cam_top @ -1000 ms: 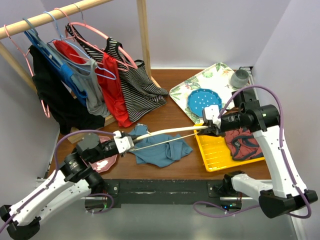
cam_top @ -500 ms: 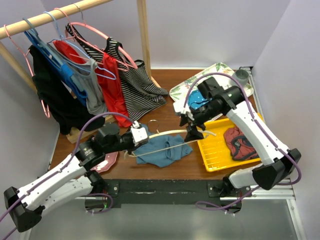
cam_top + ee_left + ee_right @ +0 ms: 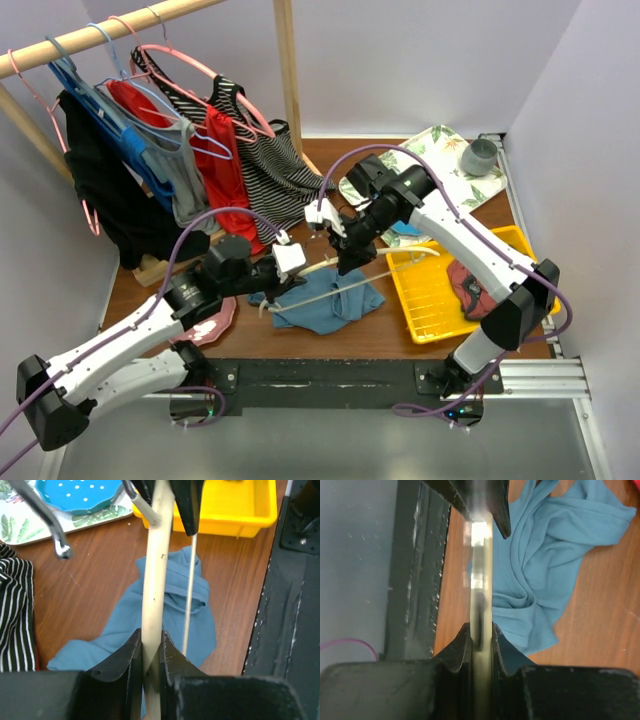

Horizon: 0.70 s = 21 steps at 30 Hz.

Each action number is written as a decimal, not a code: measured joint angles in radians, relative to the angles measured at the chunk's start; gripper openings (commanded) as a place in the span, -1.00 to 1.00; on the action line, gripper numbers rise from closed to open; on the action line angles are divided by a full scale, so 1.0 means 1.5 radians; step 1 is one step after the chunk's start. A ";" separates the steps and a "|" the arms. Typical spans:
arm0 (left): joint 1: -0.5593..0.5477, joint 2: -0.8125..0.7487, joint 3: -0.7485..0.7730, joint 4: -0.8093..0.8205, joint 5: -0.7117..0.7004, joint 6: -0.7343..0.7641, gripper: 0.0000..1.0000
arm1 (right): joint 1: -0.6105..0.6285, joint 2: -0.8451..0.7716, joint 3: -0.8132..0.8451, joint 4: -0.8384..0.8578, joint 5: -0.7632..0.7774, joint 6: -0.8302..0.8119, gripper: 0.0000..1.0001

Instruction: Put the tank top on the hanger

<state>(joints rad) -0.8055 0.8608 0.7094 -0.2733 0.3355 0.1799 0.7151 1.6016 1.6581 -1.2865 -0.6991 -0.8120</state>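
The cream hanger [image 3: 318, 267] hangs level over the table, with both grippers clamped on its thick arm. My left gripper [image 3: 290, 265] is shut on the hanger's [image 3: 155, 580] near end. A short way further along the same arm [image 3: 482, 580], my right gripper [image 3: 348, 260] is also shut on it. The left wrist view shows the hanger's metal hook [image 3: 52, 522] curving off to the upper left. The teal-blue tank top [image 3: 330, 305] lies crumpled on the wood beneath the hanger, touched by neither gripper. It shows in both wrist views as the tank top [image 3: 175, 610] [image 3: 555, 545].
A yellow bin [image 3: 430, 300] holding a dark red garment [image 3: 480, 285] stands to the right. Behind it lies a floral tray [image 3: 440, 150] with a grey cup [image 3: 480, 155]. A wooden rack of hung clothes [image 3: 200, 150] fills the back left, and a pink plate [image 3: 215, 325] lies under the left arm.
My right gripper let go of the hanger's far end by the yellow bin, moved left along the arm and closed on it again near the left gripper. The left gripper kept its grip.
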 measured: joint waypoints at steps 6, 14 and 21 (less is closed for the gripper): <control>-0.003 -0.022 -0.001 0.008 -0.039 -0.035 0.42 | -0.001 -0.013 0.002 0.018 0.004 0.023 -1.00; 0.000 -0.209 -0.049 0.007 -0.272 -0.231 0.94 | -0.116 -0.131 -0.075 0.029 -0.007 0.029 -1.00; 0.002 -0.209 -0.121 -0.026 -0.400 -0.432 0.73 | -0.195 -0.181 -0.146 0.053 -0.024 0.048 -1.00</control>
<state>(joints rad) -0.8032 0.5468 0.5285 -0.3119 -0.2646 -0.4686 0.4221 1.3304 1.4395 -1.2068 -0.7357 -0.7406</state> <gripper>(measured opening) 0.924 0.164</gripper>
